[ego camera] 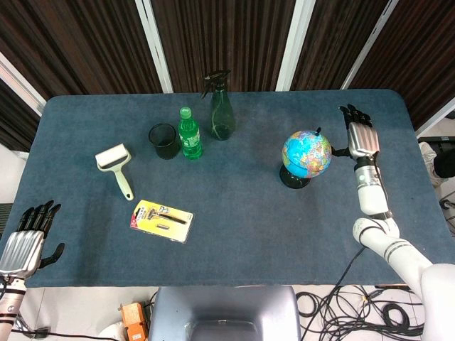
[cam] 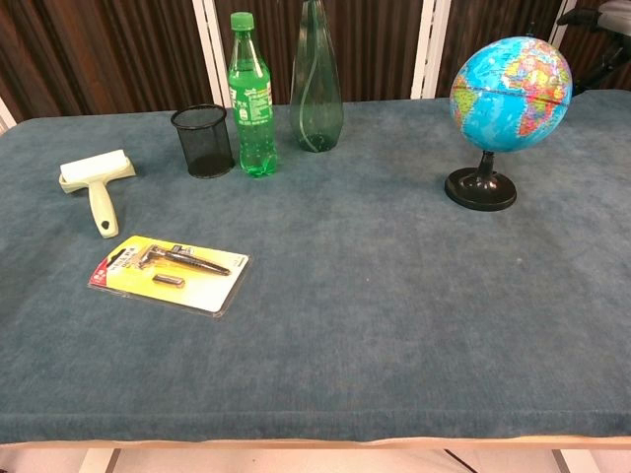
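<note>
Globe (ego camera: 306, 153): upright on tabletop (ego camera: 234, 213), not lifted. My right hand (ego camera: 360, 138) beside it, fingers apart, thumb touching; grasp remains undone. Left hand (ego camera: 27, 241) idle, fingers spread.

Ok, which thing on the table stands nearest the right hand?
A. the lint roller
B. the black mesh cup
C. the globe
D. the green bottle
C: the right hand sits just beside the globe, its thumb reaching toward it, with the other things far across the table.
</note>
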Controlling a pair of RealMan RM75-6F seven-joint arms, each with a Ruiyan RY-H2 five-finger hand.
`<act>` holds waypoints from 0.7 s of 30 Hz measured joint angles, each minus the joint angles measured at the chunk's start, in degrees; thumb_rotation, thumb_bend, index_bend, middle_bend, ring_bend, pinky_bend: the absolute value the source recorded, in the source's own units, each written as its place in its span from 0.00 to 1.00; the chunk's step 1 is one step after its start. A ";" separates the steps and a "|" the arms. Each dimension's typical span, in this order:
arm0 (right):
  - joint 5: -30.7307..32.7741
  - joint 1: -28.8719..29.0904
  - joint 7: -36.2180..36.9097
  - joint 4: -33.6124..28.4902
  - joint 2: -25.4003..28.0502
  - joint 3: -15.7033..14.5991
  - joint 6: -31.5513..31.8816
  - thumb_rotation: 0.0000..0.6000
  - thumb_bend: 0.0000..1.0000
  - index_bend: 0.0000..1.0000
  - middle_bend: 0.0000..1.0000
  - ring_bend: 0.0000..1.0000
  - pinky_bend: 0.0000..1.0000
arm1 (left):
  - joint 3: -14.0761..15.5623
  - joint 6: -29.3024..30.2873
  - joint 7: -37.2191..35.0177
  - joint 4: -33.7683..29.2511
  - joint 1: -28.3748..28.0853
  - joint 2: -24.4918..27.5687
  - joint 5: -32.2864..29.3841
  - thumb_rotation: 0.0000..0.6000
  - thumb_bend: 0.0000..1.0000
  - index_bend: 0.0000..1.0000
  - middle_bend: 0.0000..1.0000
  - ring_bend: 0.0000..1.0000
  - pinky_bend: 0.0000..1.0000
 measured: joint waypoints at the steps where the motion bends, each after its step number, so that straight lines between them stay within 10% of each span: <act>1: -0.48 -0.45 0.13 -0.76 0.44 -0.20 0.73 1.00 0.15 0.00 0.00 0.00 0.00 | 0.06 0.12 -0.07 -0.06 0.04 0.04 0.16 1.00 0.36 0.00 0.00 0.00 0.05; 11: -7.92 -12.43 -1.88 -24.83 11.85 -5.54 17.46 1.00 0.15 0.00 0.00 0.00 0.00 | 0.86 3.01 -0.77 -1.02 1.00 0.81 3.19 1.00 0.37 0.00 0.00 0.00 0.05; 21: -17.55 -33.99 -15.59 -53.51 22.43 -18.84 42.08 1.00 0.15 0.00 0.00 0.00 0.00 | 2.18 6.02 -0.59 -1.69 2.18 1.44 6.85 1.00 0.39 0.00 0.00 0.00 0.05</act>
